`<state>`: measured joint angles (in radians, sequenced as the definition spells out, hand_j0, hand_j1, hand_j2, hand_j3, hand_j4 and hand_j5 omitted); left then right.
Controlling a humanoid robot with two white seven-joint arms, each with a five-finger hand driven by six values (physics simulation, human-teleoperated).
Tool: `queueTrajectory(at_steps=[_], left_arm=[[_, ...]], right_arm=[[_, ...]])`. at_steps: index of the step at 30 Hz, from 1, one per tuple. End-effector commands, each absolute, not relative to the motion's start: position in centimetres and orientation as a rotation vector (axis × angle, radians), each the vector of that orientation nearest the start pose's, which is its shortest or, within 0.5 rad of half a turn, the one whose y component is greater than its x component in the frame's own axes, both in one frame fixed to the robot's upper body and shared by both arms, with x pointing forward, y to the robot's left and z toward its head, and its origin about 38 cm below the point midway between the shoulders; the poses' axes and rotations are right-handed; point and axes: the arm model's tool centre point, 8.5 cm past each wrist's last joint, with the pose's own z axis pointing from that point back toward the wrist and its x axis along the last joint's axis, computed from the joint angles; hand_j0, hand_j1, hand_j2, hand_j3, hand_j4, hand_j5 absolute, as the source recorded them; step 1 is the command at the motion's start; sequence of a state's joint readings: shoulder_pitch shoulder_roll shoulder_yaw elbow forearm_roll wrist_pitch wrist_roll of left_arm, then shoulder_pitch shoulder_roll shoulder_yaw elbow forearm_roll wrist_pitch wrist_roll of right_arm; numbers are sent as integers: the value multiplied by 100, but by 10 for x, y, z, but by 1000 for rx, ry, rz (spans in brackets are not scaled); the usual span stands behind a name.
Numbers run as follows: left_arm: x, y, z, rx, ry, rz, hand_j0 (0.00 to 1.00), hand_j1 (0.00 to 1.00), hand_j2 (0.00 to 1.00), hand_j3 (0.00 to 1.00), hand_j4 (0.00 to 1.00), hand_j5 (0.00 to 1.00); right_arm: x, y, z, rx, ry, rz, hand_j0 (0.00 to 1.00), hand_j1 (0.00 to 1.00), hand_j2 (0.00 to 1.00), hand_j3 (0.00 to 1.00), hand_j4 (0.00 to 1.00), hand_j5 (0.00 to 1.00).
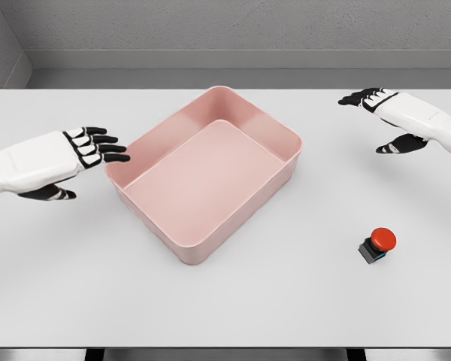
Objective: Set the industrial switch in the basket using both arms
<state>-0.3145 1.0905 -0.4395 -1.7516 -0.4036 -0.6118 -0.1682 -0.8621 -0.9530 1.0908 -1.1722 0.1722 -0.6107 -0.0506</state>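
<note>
While both of my hands sit empty with fingers spread, my job now is the reach for the industrial switch (377, 246), and I judge the right hand (395, 120) should lead since it is the nearer one. I would bring it down toward me, fingers kept wide until they straddle the dark base, and close low on that base rather than on the red button cap, which looks rounded and likely to slip. The left hand (86, 150) hovers just beside the pink basket (282, 129), its fingertips close to the rim, so I would hold it ready to steady or receive. The switch stands on the white table (301, 301), well apart from the right hand on my near side, and beyond the basket from the left hand.
</note>
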Motion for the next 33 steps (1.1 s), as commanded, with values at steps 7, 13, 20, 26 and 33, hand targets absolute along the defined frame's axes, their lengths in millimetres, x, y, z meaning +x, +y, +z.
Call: queueTrajectory(at_steps=[7, 13, 20, 26, 33], left_arm=[[379, 367, 248, -901, 2179, 2795, 100, 100, 100, 100, 100, 100], [389, 375, 234, -982, 2029, 2875, 100, 100, 100, 100, 100, 100], [403, 369, 210, -915, 2054, 2936, 100, 100, 100, 100, 100, 100], [408, 374, 213, -948, 2061, 2932, 100, 100, 100, 100, 100, 100], [419, 394, 209, -1033, 2094, 2964, 100, 100, 100, 100, 100, 100]], right_arm=[[445, -405, 214, -566, -1525, 1720, 100, 100, 100, 100, 100, 100], [429, -432, 214, -591, -1441, 1746, 100, 100, 100, 100, 100, 100], [404, -428, 222, -515, -1346, 1880, 100, 100, 100, 100, 100, 100], [378, -417, 211, -422, -1293, 1972, 100, 100, 100, 100, 100, 100], [365, -422, 208, -372, -1183, 2039, 100, 100, 100, 100, 100, 100]])
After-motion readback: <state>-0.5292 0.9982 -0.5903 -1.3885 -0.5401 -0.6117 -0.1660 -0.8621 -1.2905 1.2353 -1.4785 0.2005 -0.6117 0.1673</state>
